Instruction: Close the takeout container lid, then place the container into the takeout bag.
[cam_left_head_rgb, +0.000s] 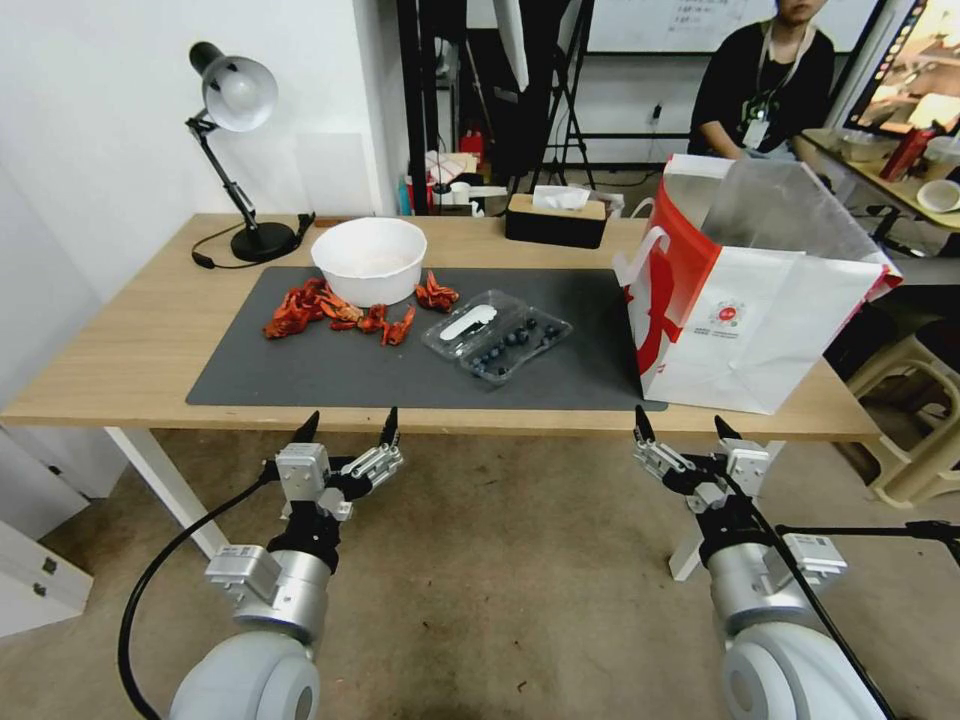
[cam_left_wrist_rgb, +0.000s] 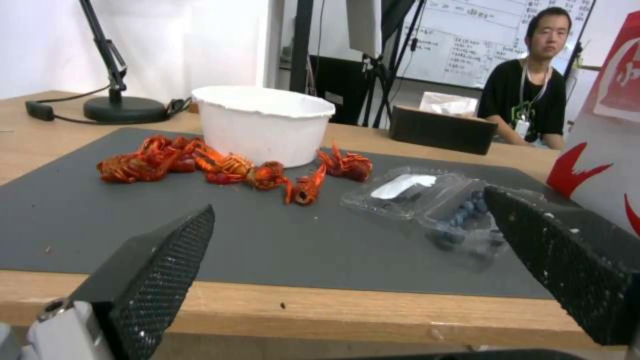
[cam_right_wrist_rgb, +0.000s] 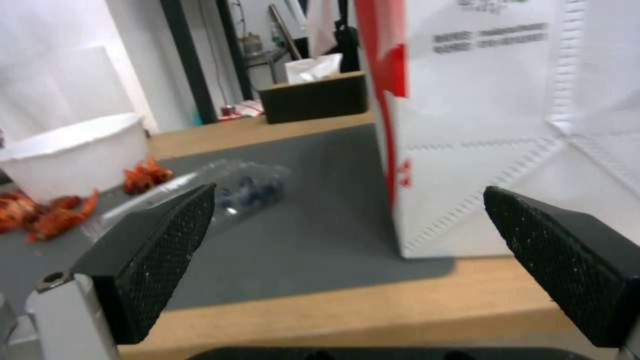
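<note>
both grippers, left gripper (cam_left_head_rgb: 348, 425) and right gripper (cam_left_head_rgb: 682, 424), hang wide open and empty before the table edge; takeout container (cam_left_head_rgb: 498, 337) lies open on the mat beside the takeout bag (cam_left_head_rgb: 745, 300); a clumsy press on the lid (cam_left_head_rgb: 464, 324) could spill berries.

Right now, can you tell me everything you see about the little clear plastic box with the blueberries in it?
The small clear plastic clamshell box lies open and flat on the dark grey mat, near its middle. One half holds dark blueberries; the other half, the hinged lid, is folded back and carries a white label. It sits between the round white bowl and the big white-and-red paper bag, apart from both. Nothing touches it except the mat.
</note>
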